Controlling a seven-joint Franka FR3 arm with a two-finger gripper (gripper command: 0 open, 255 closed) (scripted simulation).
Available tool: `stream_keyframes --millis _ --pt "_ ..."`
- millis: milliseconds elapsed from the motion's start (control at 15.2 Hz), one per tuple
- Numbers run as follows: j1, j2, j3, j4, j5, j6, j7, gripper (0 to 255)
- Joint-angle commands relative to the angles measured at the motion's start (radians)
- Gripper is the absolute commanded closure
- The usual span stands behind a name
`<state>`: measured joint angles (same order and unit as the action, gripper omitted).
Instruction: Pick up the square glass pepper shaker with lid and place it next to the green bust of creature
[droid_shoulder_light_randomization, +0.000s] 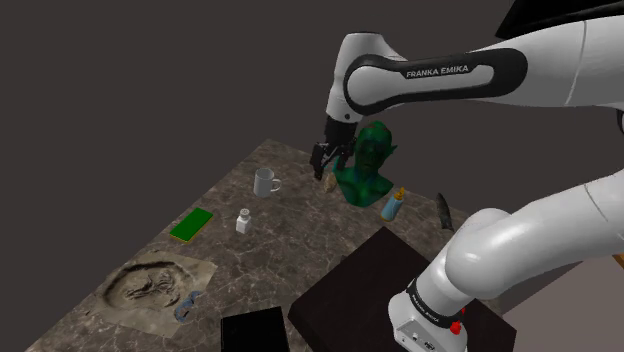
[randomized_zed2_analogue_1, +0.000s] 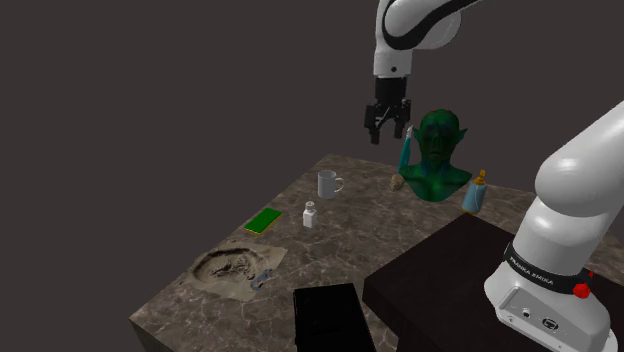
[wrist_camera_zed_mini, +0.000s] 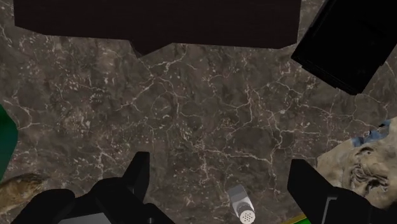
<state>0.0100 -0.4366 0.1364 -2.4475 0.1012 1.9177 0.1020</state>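
The small clear square pepper shaker (droid_shoulder_light_randomization: 243, 221) (randomized_zed2_analogue_1: 310, 214) with a pale lid stands upright on the dark marble table (droid_shoulder_light_randomization: 300, 235), between the mug and the green card. The green creature bust (droid_shoulder_light_randomization: 365, 165) (randomized_zed2_analogue_1: 437, 160) stands at the far side of the table. My black gripper (droid_shoulder_light_randomization: 325, 166) (randomized_zed2_analogue_1: 386, 133) hangs open well above the table, close beside the bust and holding nothing. In the wrist view the gripper (wrist_camera_zed_mini: 218, 163) looks down on bare marble, with the shaker (wrist_camera_zed_mini: 241, 206) far below near one finger and a strip of the green bust (wrist_camera_zed_mini: 5, 146) at the edge.
A white mug (droid_shoulder_light_randomization: 266, 182) stands near the bust. A green card (droid_shoulder_light_randomization: 191, 225), a stone relief slab (droid_shoulder_light_randomization: 150, 285), a blue bottle (droid_shoulder_light_randomization: 393, 206), a small brown lump (droid_shoulder_light_randomization: 329, 184) and a black box (droid_shoulder_light_randomization: 255, 332) also lie on the table. The dark stand (droid_shoulder_light_randomization: 380, 280) fills the near corner.
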Motion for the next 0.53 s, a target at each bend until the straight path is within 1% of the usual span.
stream_keyframes --millis 0,462 --pt "0.003 0.084 0.017 0.022 0.000 0.060 0.017 0" --pt "0.011 0.363 0.059 0.130 -0.034 0.220 0.077 0"
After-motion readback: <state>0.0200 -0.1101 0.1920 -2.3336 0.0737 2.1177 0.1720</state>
